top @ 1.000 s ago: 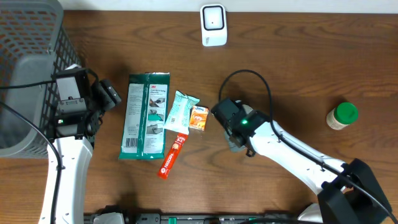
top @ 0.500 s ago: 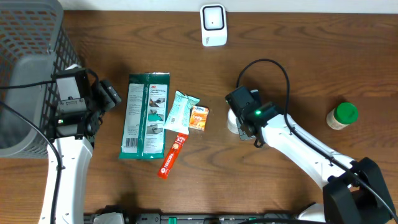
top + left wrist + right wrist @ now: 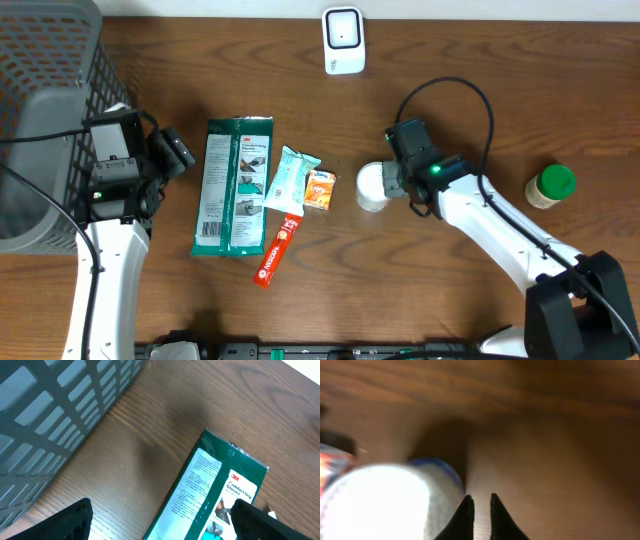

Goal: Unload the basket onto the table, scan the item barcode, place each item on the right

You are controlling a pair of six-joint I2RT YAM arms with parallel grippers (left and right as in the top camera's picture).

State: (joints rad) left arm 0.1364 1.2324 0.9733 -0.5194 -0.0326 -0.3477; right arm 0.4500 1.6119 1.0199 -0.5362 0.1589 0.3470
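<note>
Beside the white tub [image 3: 373, 186], the right gripper [image 3: 481, 497] is held nearly clenched, empty, likely to nudge its barcode round

Dark wood tbl [image 3: 560, 90], white wall [image 3: 480, 8] behind

Mock shop checkout: wooden table [image 3: 480, 90], white barcode scanner [image 3: 343, 40], grey mesh basket [image 3: 40, 60], retail glove pack [image 3: 235, 190].
</note>
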